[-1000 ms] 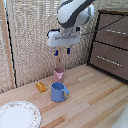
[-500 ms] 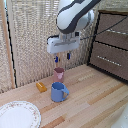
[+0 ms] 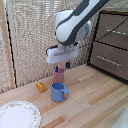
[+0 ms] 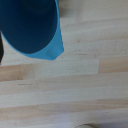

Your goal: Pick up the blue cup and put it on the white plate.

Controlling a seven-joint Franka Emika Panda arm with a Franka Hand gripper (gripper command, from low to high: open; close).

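Blue cup (image 3: 59,92) upright, handle toward exterior view's right

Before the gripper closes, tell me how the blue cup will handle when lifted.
The blue cup looks rigid, so probably won't deform. Its side handle may shift its weight off-centre, so it could tilt. The surface looks smooth, possibly slippery. It stands upright on the wooden table, likely stable.

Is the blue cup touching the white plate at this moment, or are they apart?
Apart. The exterior view shows bare wooden table between the blue cup and the white plate; the cup stands on the wood, toward the exterior view's right of the plate.
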